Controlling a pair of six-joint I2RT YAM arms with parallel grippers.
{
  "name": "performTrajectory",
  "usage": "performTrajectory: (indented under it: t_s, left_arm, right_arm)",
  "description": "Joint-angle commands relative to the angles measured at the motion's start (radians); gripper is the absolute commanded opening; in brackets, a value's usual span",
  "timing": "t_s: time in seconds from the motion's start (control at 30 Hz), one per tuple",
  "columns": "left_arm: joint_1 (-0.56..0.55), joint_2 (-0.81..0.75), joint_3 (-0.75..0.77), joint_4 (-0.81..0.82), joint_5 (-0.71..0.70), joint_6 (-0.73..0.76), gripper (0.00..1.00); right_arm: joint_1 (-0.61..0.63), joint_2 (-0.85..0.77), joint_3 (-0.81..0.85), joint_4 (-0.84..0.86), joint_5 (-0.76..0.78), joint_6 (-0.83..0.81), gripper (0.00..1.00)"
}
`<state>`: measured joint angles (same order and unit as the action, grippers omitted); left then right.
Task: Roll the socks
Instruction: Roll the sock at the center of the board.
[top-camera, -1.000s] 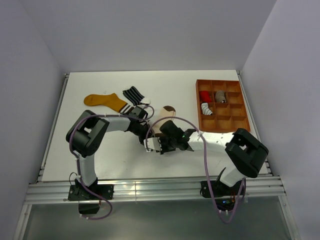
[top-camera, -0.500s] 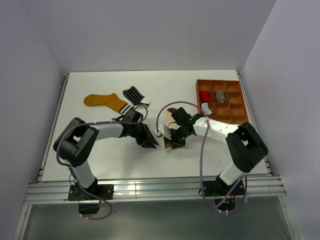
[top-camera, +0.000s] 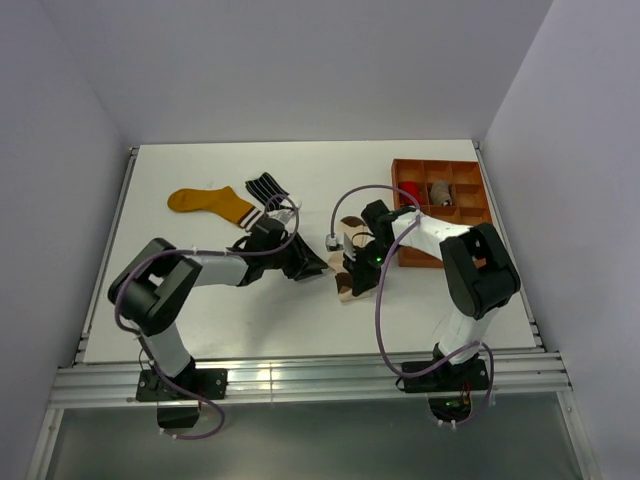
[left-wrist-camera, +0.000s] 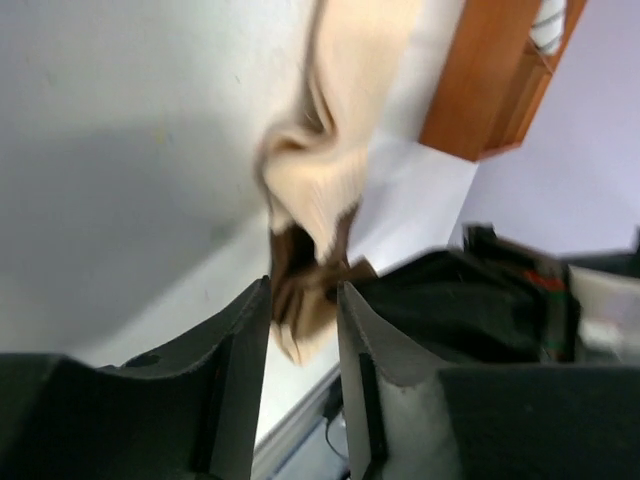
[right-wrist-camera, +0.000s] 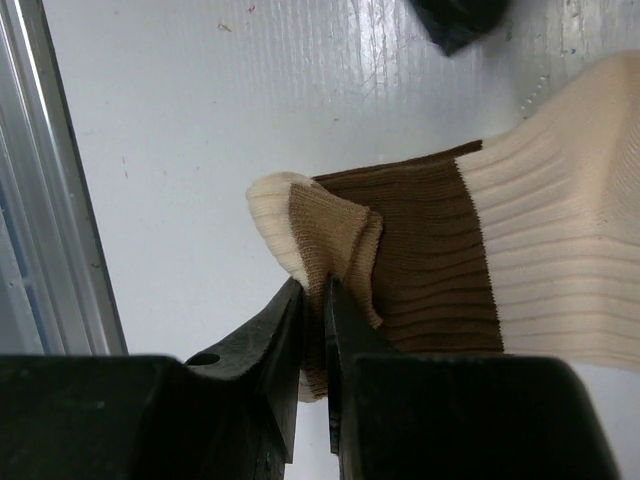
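Note:
A cream sock (right-wrist-camera: 560, 260) with a brown toe lies crumpled at mid-table (top-camera: 346, 288). My right gripper (right-wrist-camera: 313, 290) is shut on a fold of its brown toe end, near the table's front half (top-camera: 352, 272). My left gripper (left-wrist-camera: 303, 290) is open just left of it (top-camera: 316, 266). The sock's (left-wrist-camera: 340, 150) brown end hangs just past the left fingertips, not pinched. A mustard sock (top-camera: 210, 203) and a black sock with white stripes (top-camera: 265, 188) lie at the back left.
An orange-brown compartment tray (top-camera: 440, 162) stands at the back right with a grey roll (top-camera: 440, 192) and a red roll (top-camera: 408, 188) in it; its corner (left-wrist-camera: 480, 80) shows beyond the sock. The table's metal front rail (right-wrist-camera: 50, 200) runs close to the right gripper.
My left gripper has opened and let go of the cream sock, shifting toward the back. The right gripper has carried the sock's toe end a little to the right.

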<state>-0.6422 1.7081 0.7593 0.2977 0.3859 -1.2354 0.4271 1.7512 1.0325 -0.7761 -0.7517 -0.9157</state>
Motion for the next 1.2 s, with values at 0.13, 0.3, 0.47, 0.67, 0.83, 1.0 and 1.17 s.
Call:
performTrajectory:
  t_s: [0.13,0.3,0.47,0.67,0.83,1.0,1.17]
  left_arm:
    - [-0.022,0.151,0.081,0.276,0.016,-0.007,0.41]
    - [-0.025,0.203,0.077,0.406,0.048,-0.045,0.4]
    - [-0.027,0.243,0.107,0.411,0.08,-0.041,0.38]
    - [-0.028,0.28,0.166,0.296,0.099,0.011,0.39]
    - [-0.028,0.301,0.199,0.233,0.111,0.034,0.39]
    - [-0.027,0.337,0.241,0.19,0.139,0.042,0.38]
    - [-0.021,0.349,0.27,0.005,0.062,0.056,0.34]
  right_arm:
    - [-0.001,0.007,0.015,-0.046,-0.025,-0.026,0.16]
    - [-0.002,0.011,0.014,-0.04,-0.018,-0.02,0.16]
    - [-0.004,0.024,0.02,-0.045,-0.015,-0.02,0.16]
    - [-0.002,0.028,0.023,-0.042,-0.009,-0.017,0.16]
    - [-0.004,0.037,0.029,-0.043,-0.008,-0.017,0.16]
    - [-0.004,0.036,0.034,-0.043,-0.003,-0.011,0.15]
    - [-0.004,0.048,0.038,-0.057,-0.003,-0.008,0.15]
